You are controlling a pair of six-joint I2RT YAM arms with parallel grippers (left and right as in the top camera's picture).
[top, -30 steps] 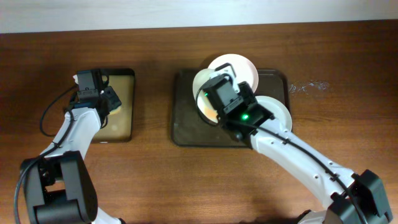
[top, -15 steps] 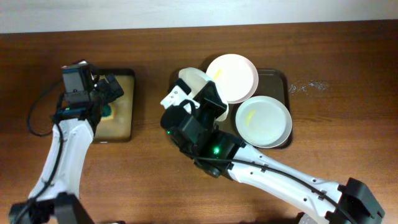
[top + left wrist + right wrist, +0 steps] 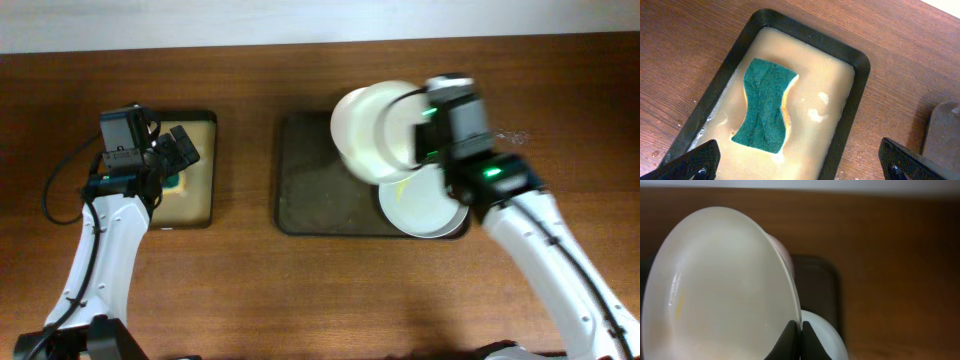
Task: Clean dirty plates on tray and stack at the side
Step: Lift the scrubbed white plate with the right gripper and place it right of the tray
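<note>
A dark brown wooden tabletop [image 3: 250,280] runs below a pale wall [image 3: 300,20] along its far edge. Toward the left edge sits a small tray [image 3: 197,205], black, holding cloudy tan liquid [image 3: 815,85] with a green sponge [image 3: 765,105] lying flat in it, a yellowish layer showing along the sponge's side. The left hand [image 3: 180,150] hangs above this small tray, released, its two tips spread wide at the bottom corners of the left wrist view and touching nothing. That same view catches a corner of the large tray [image 3: 942,130] at its right border, apart from the small one. From overhead the large tray [image 3: 310,190] lies in the middle of the tabletop nearer the far edge, dark with rounded corners, its left half bare. The right hand [image 3: 420,140] is clenched on the rim of a held plate [image 3: 365,130], glossy white and shallow, raised and tilted over the tray's far right part. A second plate [image 3: 425,205] rests in the tray's near right corner with a yellow smear near its rim. The right wrist view shows what overhead hides: black fingers [image 3: 790,339] pinching the held plate's edge, a faint yellow streak inside it, and a third plate [image 3: 785,255] peeping out as a pale rim just behind.
</note>
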